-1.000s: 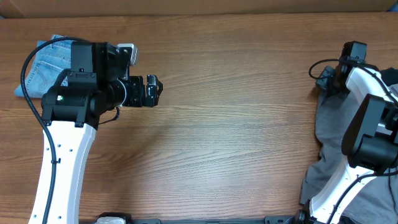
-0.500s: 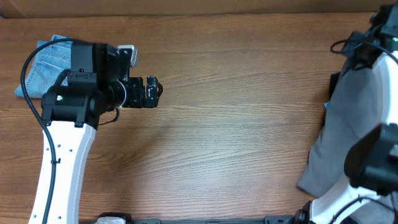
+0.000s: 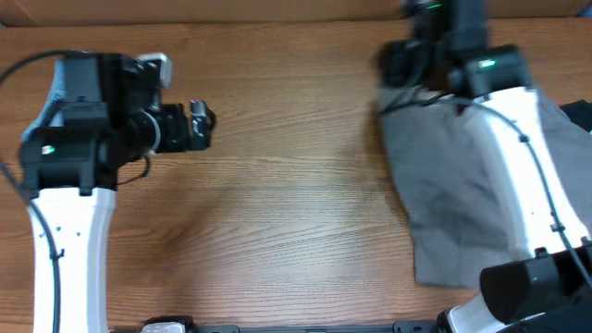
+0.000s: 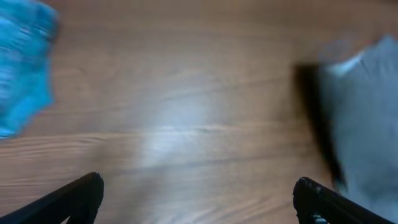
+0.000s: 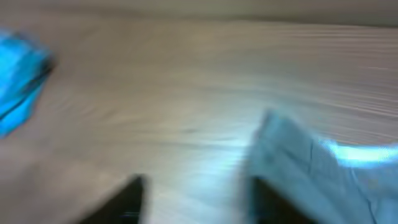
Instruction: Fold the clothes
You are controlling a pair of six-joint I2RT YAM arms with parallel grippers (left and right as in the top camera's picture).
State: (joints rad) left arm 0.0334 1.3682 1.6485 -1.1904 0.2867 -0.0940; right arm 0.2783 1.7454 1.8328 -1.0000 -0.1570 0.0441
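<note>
The grey-khaki shorts of the clothes lie spread on the right half of the table, also blurred in the left wrist view and right wrist view. My right gripper hovers at their far left corner. In the right wrist view this gripper is open, bare wood between its fingers, the cloth edge by the right finger. Light-blue denim shorts lie at the far left. My left gripper is open and empty over bare wood.
The wooden table runs between the two arms. The left arm's body covers the denim in the overhead view. The right arm stretches over the grey shorts from the near right corner.
The right arm swung left from the table's right edge, drawing the grey shorts further left on the table, and its jaws have parted. The left arm shifted slightly left.
</note>
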